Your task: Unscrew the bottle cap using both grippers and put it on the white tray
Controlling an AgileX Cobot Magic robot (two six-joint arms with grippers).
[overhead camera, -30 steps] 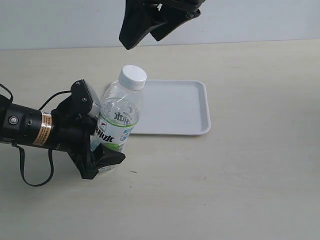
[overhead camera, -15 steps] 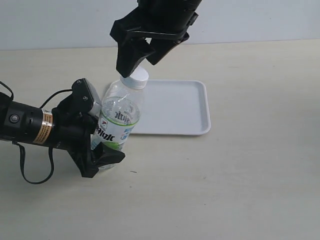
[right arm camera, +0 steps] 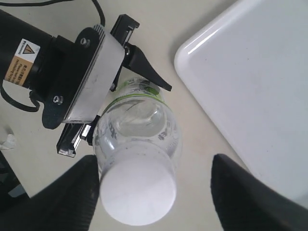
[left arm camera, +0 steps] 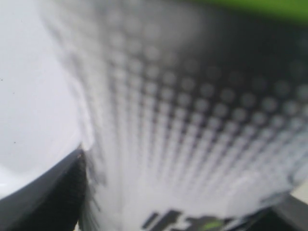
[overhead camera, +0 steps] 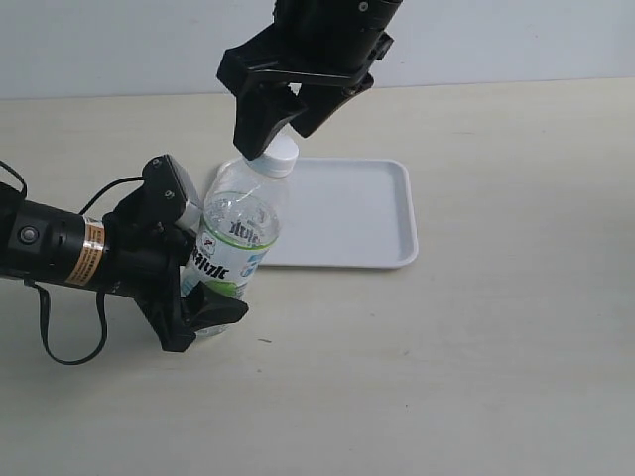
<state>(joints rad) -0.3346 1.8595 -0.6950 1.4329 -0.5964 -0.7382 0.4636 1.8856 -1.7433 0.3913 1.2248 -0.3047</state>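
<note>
- The bottle (overhead camera: 233, 243) stands on the worktop (overhead camera: 496, 347), leaning a little toward the white tray (overhead camera: 347, 213). Its wall is clear above the white-and-green label; I cannot tell whether there is liquid inside.
- The bottle cap (overhead camera: 281, 152) sits on the bottle's neck, white and round. In the right wrist view it (right arm camera: 138, 192) is seen from straight above.
- The white tray lies flat on the worktop just behind and to the right of the bottle. In the exterior view the bottle's labelled body overlaps its near left corner.
- The left hand (overhead camera: 198, 263) is clamped on the bottle's lower body over the label, one finger on the far side and one on the near side. The left wrist view is filled by the blurred dotted label (left arm camera: 192, 120).
- An orange-and-white band (overhead camera: 91, 253) rings the left arm, and a black cable (overhead camera: 60, 347) loops from it down onto the worktop.
- The right hand (overhead camera: 283, 129) hangs above the bottle with its fingers (right arm camera: 72, 192) spread apart — one on each side of the cap.
- In the right wrist view one finger lies close beside the cap, and the other (right arm camera: 245, 192) stands well clear of it, with worktop showing between.
- The cap is thus between the right hand's fingers, not gripped — and apart from the tray.
</note>
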